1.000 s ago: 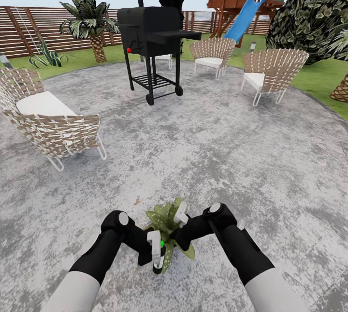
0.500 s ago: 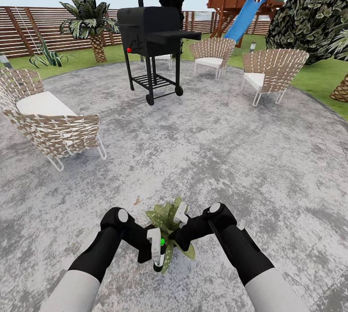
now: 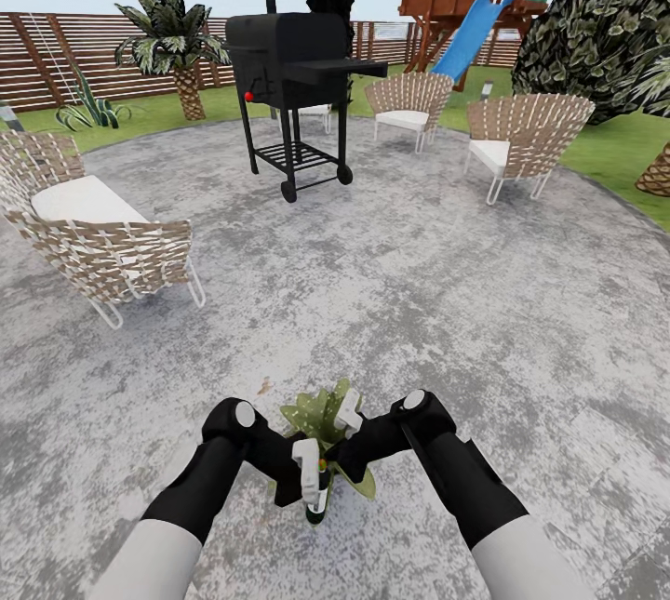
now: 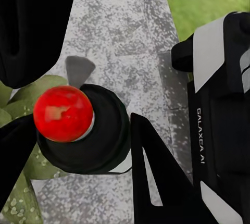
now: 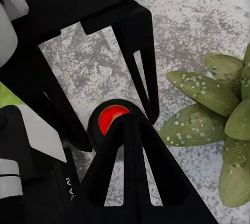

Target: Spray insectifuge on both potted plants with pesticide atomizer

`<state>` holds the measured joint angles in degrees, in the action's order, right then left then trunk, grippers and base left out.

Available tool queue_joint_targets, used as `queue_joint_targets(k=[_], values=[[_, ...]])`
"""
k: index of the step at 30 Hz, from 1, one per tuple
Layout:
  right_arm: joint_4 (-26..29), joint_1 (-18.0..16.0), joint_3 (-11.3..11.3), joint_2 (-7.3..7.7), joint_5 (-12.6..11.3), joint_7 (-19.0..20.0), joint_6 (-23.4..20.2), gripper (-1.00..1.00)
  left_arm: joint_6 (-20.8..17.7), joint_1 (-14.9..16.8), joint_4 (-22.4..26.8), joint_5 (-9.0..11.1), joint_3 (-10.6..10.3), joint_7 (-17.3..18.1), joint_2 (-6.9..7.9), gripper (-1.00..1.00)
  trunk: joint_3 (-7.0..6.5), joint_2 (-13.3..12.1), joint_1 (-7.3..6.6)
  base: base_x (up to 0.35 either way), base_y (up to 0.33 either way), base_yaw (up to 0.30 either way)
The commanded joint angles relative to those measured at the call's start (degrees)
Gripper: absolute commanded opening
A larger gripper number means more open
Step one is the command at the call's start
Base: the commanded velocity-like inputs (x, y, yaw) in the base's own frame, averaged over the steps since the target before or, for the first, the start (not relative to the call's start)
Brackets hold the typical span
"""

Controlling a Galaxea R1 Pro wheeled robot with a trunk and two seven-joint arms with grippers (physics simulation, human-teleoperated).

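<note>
**Both arms meet over a potted plant on the garden patio**

The landmark is a small potted plant (image 3: 328,437), a low rosette of pointed green leaves. It sits on the grey paved patio (image 3: 419,284), directly in front of the robot.

Both black forearms reach in over this plant. The left gripper (image 3: 312,479) hangs over the plant's near edge, and its fingers pinch the spray bottle (image 3: 315,500). From the head camera the bottle is a dark shape under a white gripper part. In the left wrist view the bottle (image 4: 86,127) is dark and round with a red ball on it, sitting between two black fingers above speckled leaves (image 4: 26,182).

The right gripper (image 3: 346,423) sits over the far right side of the plant, close beside the left gripper. Whether its fingers are spread or pressed together cannot be told. In the right wrist view the bottle's red spot (image 5: 112,119) shows past a black finger, beside the plant's leaves (image 5: 208,114).

Beyond the plant to the left stands a woven chair (image 3: 98,242). Farther off is a black grill (image 3: 293,70), with two more woven chairs (image 3: 521,140) to the plant's far right. Behind those are green lawn (image 3: 167,109), a palm (image 3: 177,42), a brown slatted fence (image 3: 56,56) and a wooden playset with a blue slide (image 3: 479,19).
</note>
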<state>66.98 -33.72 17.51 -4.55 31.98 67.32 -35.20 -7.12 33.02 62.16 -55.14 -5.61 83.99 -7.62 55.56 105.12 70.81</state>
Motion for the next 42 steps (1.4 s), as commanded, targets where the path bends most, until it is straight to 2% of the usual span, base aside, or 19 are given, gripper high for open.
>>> queue_joint_targets(k=[1,10,13,15,19,20,22,24,25,28,29,34,35,36,37,38,39,41,42], values=[[0.08,-0.03,-0.02,-0.02,0.36,0.35,-0.41,-1.0,-0.61,0.03,0.07,-0.23,-0.01,0.3,-0.02,-1.0,0.05,0.02,-0.01,0.0,0.0,0.0],[0.08,-0.03,-0.02,-0.02,0.36,0.38,-0.4,-1.0,-0.53,0.03,-0.04,-0.6,-0.01,0.22,0.22,-1.0,0.05,0.02,-0.01,0.0,0.0,0.0],[0.08,-0.03,0.05,-0.02,0.36,0.43,-0.4,-1.0,-0.52,0.03,-0.21,-4.22,0.09,0.21,1.16,-1.0,0.05,0.02,-0.01,0.0,0.0,0.0],[0.08,-0.03,0.06,-0.02,0.36,0.38,-0.4,-1.0,-0.52,0.03,-0.32,-7.85,0.25,0.16,2.45,-1.0,0.05,0.02,-0.01,0.0,0.0,0.0],[0.08,-0.03,0.07,-0.02,0.41,0.34,-0.4,-1.0,-0.52,-0.01,-0.41,-9.5,0.36,0.07,4.9,-1.0,0.05,0.02,-0.01,0.0,0.0,0.0],[0.04,-0.03,0.07,-0.02,0.43,0.35,-0.4,1.0,-0.52,-0.04,-0.43,-9.56,0.39,0.01,5.72,-1.0,0.05,0.02,-0.01,0.0,0.0,0.0],[0.01,-0.01,0.03,-0.02,0.44,0.32,-0.4,1.0,-0.52,-0.05,-0.45,-9.57,1.01,-0.1,6.46,-1.0,0.05,0.02,-0.01,0.0,0.0,0.0],[0.0,0.08,-0.02,0.0,0.45,0.29,-0.4,1.0,-0.52,-0.06,-0.43,-9.45,2.98,-0.22,6.66,-1.0,0.05,0.02,-0.01,0.0,0.0,0.0],[-0.04,0.25,-0.12,0.09,0.42,0.27,-0.4,1.0,-0.51,-0.06,-0.4,-9.3,6.44,-0.35,6.71,-1.0,0.05,0.02,-0.01,0.0,0.0,0.0],[-0.06,0.64,-0.38,0.4,0.31,0.27,-0.4,1.0,-0.45,-0.06,-0.42,-9.22,13.45,-1.66,6.65,-1.0,0.05,0.02,-0.01,0.0,0.0,0.0],[-0.05,0.7,-0.48,0.49,0.29,0.25,-0.4,1.0,-0.46,-0.08,-0.44,-9.21,15.96,-3.3,6.63,-1.0,0.05,0.02,-0.01,0.0,0.0,0.0],[-0.35,0.76,-1.37,0.86,0.34,-0.19,-0.28,1.0,-0.59,-0.41,-0.69,-9.21,21.78,-9.77,6.57,-1.0,0.05,0.02,-0.01,0.0,0.0,0.0],[-0.42,0.76,-2.35,1.24,0.35,-0.21,-0.23,1.0,-0.6,-0.44,-0.94,-9.2,23.16,-10.07,6.56,-1.0,0.05,0.02,-0.01,0.0,0.0,0.0],[-0.49,0.76,-7.12,2.13,0.36,-0.24,-0.1,1.0,-0.6,-0.45,-1.66,-9.24,27.34,-10.45,6.56,-1.0,0.05,0.02,-0.01,0.0,0.0,0.0],[-0.5,0.76,-10.82,2.37,0.36,-0.25,-0.02,1.0,-0.61,-0.47,-1.92,-9.25,29.67,-10.73,6.56,-1.0,0.05,0.02,-0.01,0.0,0.0,0.0],[-0.52,0.76,-16.48,2.57,0.38,-0.26,0.04,1.0,-0.61,-0.45,-2.27,-9.27,32.18,-11.4,6.53,-1.0,0.05,0.02,-0.01,0.0,0.0,0.0],[-0.52,0.76,-20.56,2.65,0.4,-0.28,0.1,1.0,-0.61,-0.47,-2.65,-9.27,33.21,-12.17,6.46,-1.0,0.05,0.02,-0.01,0.0,0.0,0.0],[-0.53,0.78,-33.28,2.75,0.5,-0.4,0.48,1.0,-0.63,-0.46,-4.01,-9.28,34.66,-15.64,4.97,-1.0,0.05,0.02,-0.01,0.0,0.0,0.0],[-0.53,0.82,-37.08,2.77,0.55,-0.41,1.1,1.0,-0.72,-0.46,-4.22,-9.28,34.86,-16.63,4.3,-1.0,0.05,0.02,-0.01,0.0,0.0,0.0]])
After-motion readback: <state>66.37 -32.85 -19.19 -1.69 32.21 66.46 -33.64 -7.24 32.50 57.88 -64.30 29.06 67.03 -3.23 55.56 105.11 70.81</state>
